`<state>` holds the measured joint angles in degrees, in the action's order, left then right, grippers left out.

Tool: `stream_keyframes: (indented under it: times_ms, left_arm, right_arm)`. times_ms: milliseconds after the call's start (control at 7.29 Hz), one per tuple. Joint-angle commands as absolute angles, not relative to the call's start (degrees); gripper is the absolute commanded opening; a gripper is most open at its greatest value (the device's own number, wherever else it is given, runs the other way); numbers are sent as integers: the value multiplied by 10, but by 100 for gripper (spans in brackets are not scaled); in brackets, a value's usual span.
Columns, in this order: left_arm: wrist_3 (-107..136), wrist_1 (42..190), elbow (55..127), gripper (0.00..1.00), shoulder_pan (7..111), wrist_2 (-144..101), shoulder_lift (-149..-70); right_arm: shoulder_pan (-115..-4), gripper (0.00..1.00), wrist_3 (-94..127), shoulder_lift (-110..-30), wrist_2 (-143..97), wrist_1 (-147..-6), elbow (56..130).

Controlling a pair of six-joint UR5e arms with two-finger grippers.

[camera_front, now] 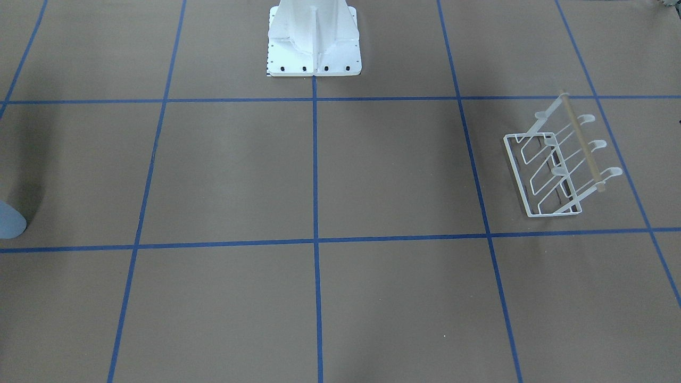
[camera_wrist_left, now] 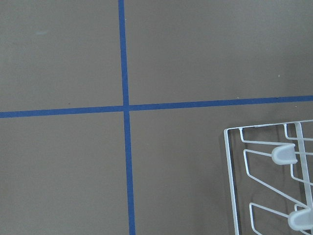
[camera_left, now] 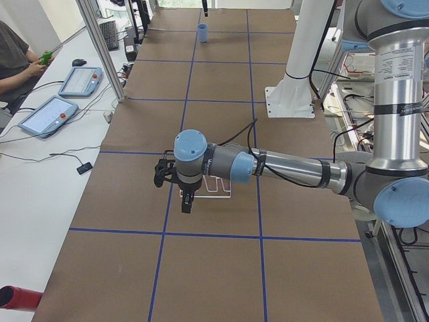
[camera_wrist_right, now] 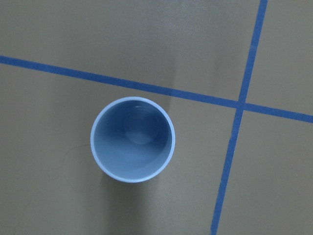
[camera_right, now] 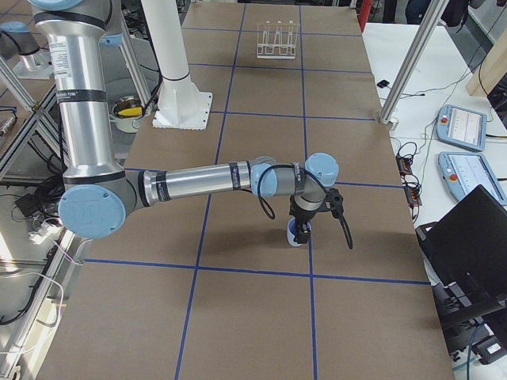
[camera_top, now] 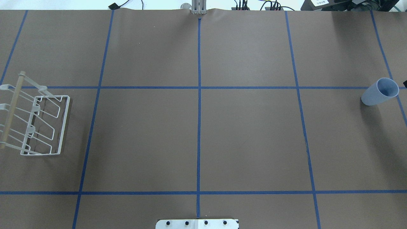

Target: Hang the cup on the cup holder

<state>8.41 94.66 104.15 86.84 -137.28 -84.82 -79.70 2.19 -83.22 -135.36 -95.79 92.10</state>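
Left gripper (camera_left: 186, 203) hangs pointing down at the cup holder (camera_left: 218, 188), partly hiding it. It shows only in the left side view, so I cannot tell how far its jaws are parted, but it holds nothing. The right gripper (camera_right: 301, 227) also points down, close over the cup (camera_right: 296, 236). It shows in the right side view and at the top edge of the left one, but its opening cannot be told either.

The cup (camera_top: 380, 92) stands at the robot's right end of the table (camera_top: 248, 136), near the overhead view's right edge and just beside a crossing of blue tape lines (camera_wrist_right: 239, 105). It is upright with its long axis vertical. Its mouth opens upward, and the right wrist camera looks straight down into it (camera_wrist_right: 132, 139).

The cup holder (camera_top: 38, 124) sits at the opposite, left end, well apart from the cup. Several squares of brown surface lie between them, and the white pedestal base (camera_front: 314, 37) stands midway on the robot's side. The rack's rectangular base rests flat. Its long side and the tan wooden rod (camera_top: 12, 109) run roughly from the robot's side toward the operators' side. The wire loops slant up toward the rod, and the rounded pegs (camera_front: 612, 171) stick out past it toward the table's left end.
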Motion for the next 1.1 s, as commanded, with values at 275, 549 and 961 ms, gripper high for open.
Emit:
stream_keyframes:
  times_ms: [275, 549, 961]
  left_arm:
    - [84, 947, 1043, 98, 868, -1373, -847]
    - [84, 947, 1042, 98, 868, -1373, -847]
    - [83, 947, 1039, 98, 868, -1373, -846]
  right_arm:
    - [-757, 100, 72, -814, -1352, -846, 832]
    - [-741, 99, 83, -813, -1341, -845, 825]
    - [-739, 40, 83, -809, -1341, -838, 799]
